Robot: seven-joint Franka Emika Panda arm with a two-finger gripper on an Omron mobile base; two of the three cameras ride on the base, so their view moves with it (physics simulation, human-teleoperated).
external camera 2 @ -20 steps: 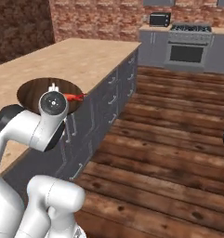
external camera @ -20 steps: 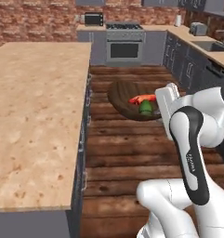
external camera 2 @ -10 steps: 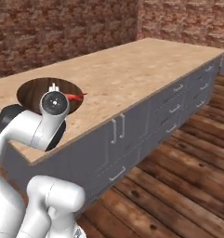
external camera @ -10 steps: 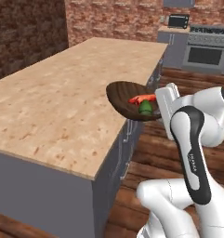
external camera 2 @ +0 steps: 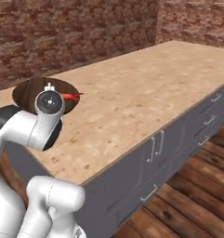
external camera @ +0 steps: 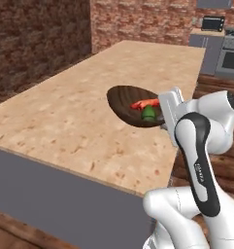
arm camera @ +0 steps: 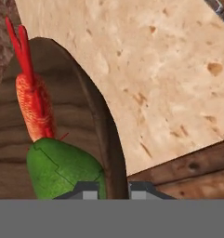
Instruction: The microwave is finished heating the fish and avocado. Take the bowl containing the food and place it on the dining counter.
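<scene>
A white arm with dark joints is rising from the lower left, its round wrist end facing the camera and covering the middle of the bowl [external camera 2: 29,90]. The dark brown wooden bowl is sitting over the near left end of the dining counter [external camera 2: 146,88]. The red-orange tail of the fish [external camera 2: 71,96] is poking out to the right of the wrist, over the bowl's rim. Grey cabinet fronts with handles are running below the speckled beige top, above a wooden plank floor [external camera 2: 192,195]. A brick wall [external camera 2: 76,32] is standing behind.
</scene>
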